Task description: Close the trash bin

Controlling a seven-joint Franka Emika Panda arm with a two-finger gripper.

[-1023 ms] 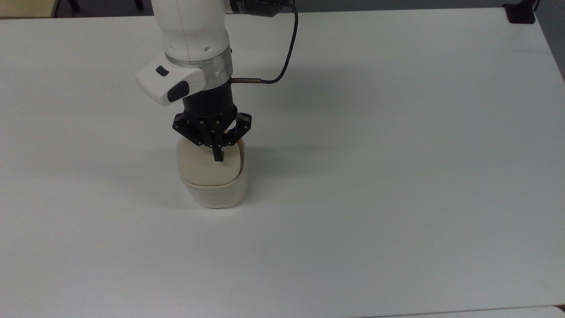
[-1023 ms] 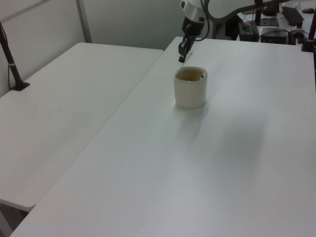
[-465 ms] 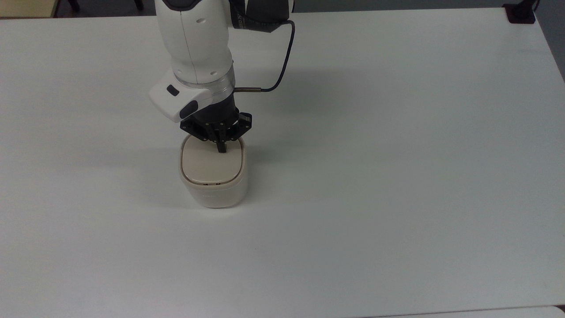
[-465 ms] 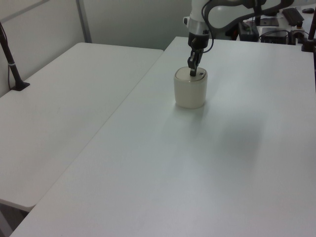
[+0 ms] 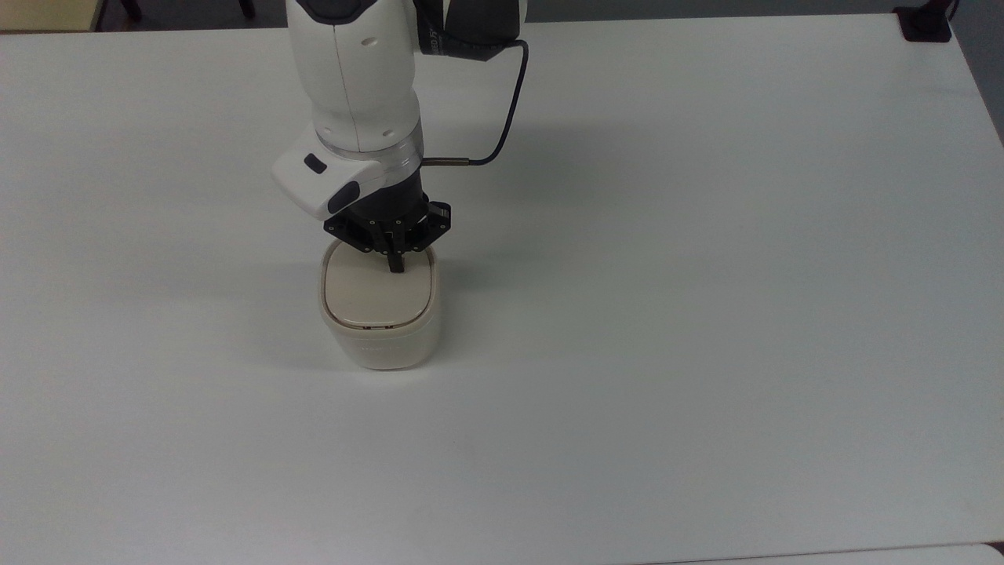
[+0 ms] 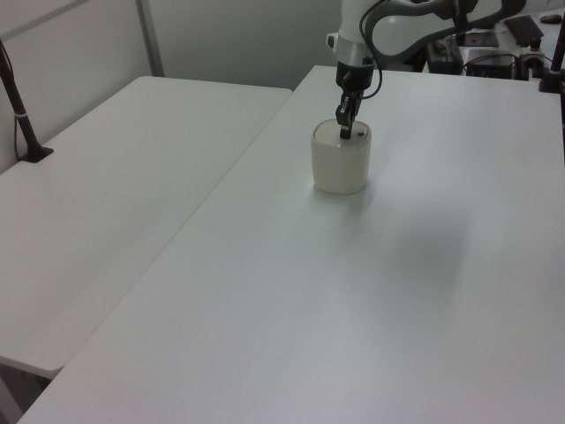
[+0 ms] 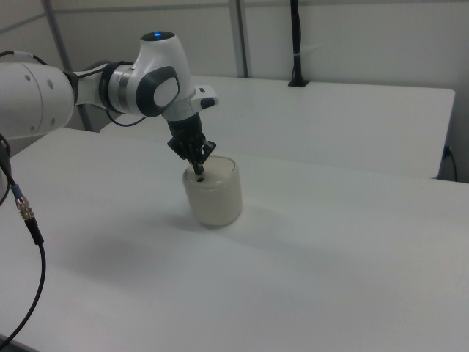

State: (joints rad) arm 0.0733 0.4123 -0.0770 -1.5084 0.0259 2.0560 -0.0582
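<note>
The cream-white trash bin [image 5: 380, 341] [image 6: 339, 168] [image 7: 216, 198] stands on the white table, left of middle in the top view. Its beige lid [image 5: 369, 298] lies flat inside the rim. My gripper [image 5: 395, 265] [image 6: 345, 131] [image 7: 198, 174] points straight down with its black fingers shut together, the tips resting on the lid near its far edge in the top view. Nothing is held between the fingers.
The white table [image 5: 706, 314] stretches wide around the bin. A black cable [image 5: 506, 118] loops from my wrist. A second white table [image 6: 97, 194] stands alongside, with a black pole [image 6: 22, 115] clamped at its edge. Equipment [image 6: 494, 44] sits beyond the table's far end.
A second ago the lid stood tilted up with the gripper above it. The gripper came down and pressed the lid flat; since half a second ago it has barely shifted.
</note>
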